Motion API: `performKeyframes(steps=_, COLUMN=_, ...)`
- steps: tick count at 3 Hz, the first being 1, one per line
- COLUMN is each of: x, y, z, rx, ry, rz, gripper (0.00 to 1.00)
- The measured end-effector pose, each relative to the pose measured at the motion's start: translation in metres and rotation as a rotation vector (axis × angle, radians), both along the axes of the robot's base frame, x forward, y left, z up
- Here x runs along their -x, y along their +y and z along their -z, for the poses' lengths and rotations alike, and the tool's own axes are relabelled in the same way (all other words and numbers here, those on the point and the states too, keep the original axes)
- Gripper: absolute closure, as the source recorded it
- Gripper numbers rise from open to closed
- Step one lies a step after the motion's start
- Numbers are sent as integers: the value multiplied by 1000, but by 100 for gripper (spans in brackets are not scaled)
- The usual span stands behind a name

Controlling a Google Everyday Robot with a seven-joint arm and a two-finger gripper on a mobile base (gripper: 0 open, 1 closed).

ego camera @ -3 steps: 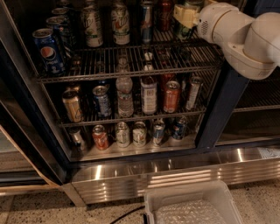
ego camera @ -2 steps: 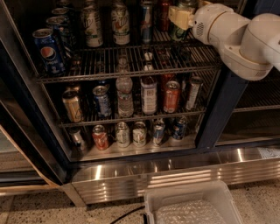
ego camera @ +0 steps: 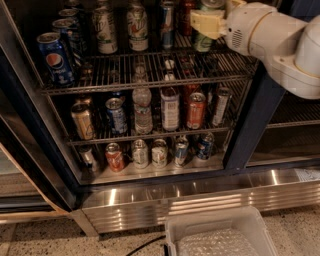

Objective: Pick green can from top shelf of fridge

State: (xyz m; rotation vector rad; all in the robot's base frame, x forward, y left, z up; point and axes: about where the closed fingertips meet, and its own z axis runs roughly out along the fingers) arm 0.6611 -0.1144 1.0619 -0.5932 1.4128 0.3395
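The fridge [ego camera: 247, 125] stands open in front of me, with a dark blue frame and wire racks. The green can [ego camera: 202, 44] stands at the right of the top shelf [ego camera: 150, 75], its silver top [ego camera: 212, 4] at the picture's upper edge. My gripper [ego camera: 210, 21], cream-coloured on a white arm [ego camera: 270, 35] that reaches in from the right, is at the can's upper half. It covers part of the can's front. A red can [ego camera: 186, 12] stands just left of the green can.
The top shelf also holds blue Pepsi cans [ego camera: 55, 57] at the left and white cans [ego camera: 137, 27] in the middle. Two lower racks [ego camera: 150, 132] carry bottles and cans. A stainless steel base [ego camera: 200, 195] runs below. A white plastic bin [ego camera: 220, 235] sits on the floor.
My gripper and arm have moved a little to the left, bringing the green can along. The can has moved toward the front of the shelf.
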Motion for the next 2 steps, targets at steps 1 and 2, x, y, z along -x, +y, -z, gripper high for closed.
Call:
performKeyframes(steps=1, x=39, y=-9, z=-12, rx=32, ry=-11, rz=-41, gripper=100)
performKeyframes(steps=2, x=39, y=-9, z=-12, rx=32, ry=-11, rz=-41, gripper=100)
